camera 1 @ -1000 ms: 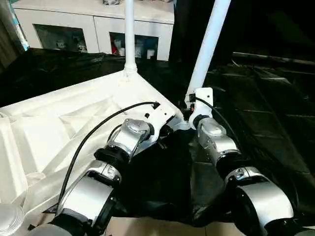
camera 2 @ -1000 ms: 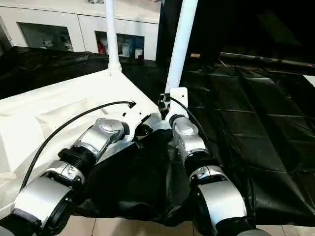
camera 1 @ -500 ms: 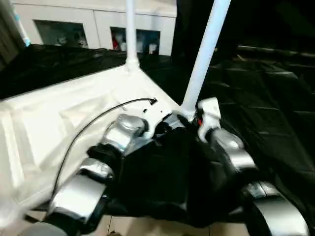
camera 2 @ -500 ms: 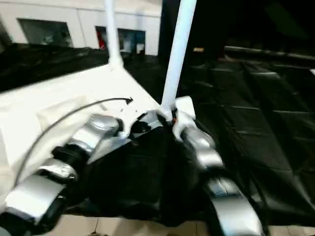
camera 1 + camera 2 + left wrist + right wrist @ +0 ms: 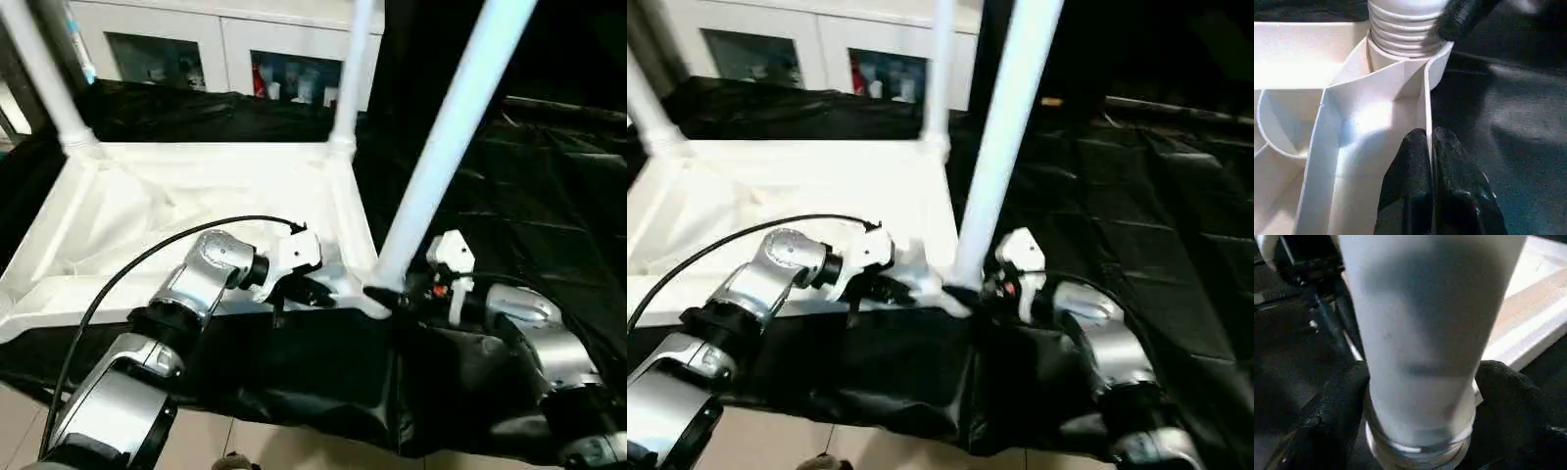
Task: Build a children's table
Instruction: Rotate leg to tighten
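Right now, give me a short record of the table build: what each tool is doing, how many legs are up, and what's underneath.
tabletop: white, upside down, ribbed underside up
legs standing in sockets: three in view, far left, far right, near right
left tool: shut on the tabletop's rim wall beside the near right socket
right tool: fingers either side of the near right leg's base, not yet gripping it
near right leg: leaning, threaded end at the socket
surface: black sheet
background: white glass-door cabinet

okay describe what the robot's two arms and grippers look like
Both forearms are shiny silver metal in rounded segments with black joint rings. A thin black cable loops along the left arm. Each wrist carries a white housing; the right arm shows a small red spot there. The fingers are matte black.
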Controlling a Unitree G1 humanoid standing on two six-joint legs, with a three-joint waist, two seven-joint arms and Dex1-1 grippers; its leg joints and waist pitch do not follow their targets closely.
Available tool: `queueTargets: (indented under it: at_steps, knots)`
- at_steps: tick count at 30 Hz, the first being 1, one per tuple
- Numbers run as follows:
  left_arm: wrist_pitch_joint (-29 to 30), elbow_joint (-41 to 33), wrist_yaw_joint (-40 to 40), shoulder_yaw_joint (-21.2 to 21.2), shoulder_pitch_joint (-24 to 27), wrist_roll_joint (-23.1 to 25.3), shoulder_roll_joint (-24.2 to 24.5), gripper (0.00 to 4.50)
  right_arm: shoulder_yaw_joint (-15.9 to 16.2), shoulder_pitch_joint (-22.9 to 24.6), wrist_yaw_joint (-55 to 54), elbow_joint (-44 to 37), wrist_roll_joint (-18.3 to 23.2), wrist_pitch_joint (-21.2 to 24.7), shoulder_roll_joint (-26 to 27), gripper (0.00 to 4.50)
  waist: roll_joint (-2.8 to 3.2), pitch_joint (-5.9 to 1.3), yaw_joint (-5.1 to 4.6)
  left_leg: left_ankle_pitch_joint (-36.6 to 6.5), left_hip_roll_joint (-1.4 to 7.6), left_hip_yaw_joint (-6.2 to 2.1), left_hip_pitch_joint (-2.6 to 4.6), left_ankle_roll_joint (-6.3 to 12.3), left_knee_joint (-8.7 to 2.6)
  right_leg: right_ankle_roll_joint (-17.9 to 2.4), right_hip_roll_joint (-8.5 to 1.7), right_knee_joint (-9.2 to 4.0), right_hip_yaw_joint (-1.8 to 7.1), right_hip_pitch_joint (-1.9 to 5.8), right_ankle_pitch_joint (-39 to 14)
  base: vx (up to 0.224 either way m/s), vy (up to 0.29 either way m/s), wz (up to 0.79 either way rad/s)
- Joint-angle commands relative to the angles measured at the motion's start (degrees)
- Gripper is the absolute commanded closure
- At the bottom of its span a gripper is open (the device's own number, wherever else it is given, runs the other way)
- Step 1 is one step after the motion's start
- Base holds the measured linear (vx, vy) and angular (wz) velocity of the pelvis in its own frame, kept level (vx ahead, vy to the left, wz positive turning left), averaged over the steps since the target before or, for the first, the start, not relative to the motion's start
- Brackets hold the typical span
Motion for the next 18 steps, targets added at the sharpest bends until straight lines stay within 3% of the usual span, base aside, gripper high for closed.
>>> queueTargets:
  at_steps: [1,6,8,13,18]
  knots:
    - [-0.2,-1.8,-2.7,0.3,0.8,-3.9,-1.1,4.50,0.8,0.4,1.0,-0.9,-0.5,0.6,-0.4,0.81,-0.42,-3.46,-0.15,-6.8,3.52,-1.01,0.74,4.75,-3.23,-13.4,-5.60,-3.86,3.24,3.09,-3.2,0.000,0.000,0.00]
    - [-0.2,-2.5,-2.8,0.6,1.2,-3.8,-0.9,4.50,1.2,0.1,0.4,-0.1,-1.5,0.7,-0.2,1.09,-0.72,-3.73,0.10,-3.5,3.26,-0.77,0.53,5.91,-2.81,-13.6,-5.40,-3.17,3.13,3.27,1.8,0.000,0.000,0.00]
    - [0.0,-2.7,-2.9,0.7,1.3,-3.8,-0.7,4.50,1.3,-0.2,-0.2,0.3,-1.8,1.1,-0.2,1.24,-0.91,-3.70,0.13,-3.6,3.25,-0.68,0.58,6.12,-2.77,-13.5,-5.32,-3.21,3.07,3.21,1.5,0.000,0.000,0.00]
    - [0.4,-3.0,-2.7,0.9,1.4,-3.6,-0.5,4.50,1.1,-0.7,-0.8,1.7,-1.9,1.3,0.3,1.61,-0.72,-3.68,0.16,-4.4,3.28,-0.66,0.59,5.52,-2.73,-13.1,-5.34,-3.33,3.05,3.15,-0.8,0.000,0.000,0.00]
    - [1.6,-2.4,-1.1,0.6,1.4,-2.3,-0.2,4.50,0.8,-0.6,-2.8,3.4,-2.4,2.2,1.5,1.72,-0.71,-3.76,0.12,-4.5,3.28,-0.65,0.63,5.22,-2.65,-13.2,-5.30,-3.21,3.07,3.16,-0.5,0.000,0.000,0.00]
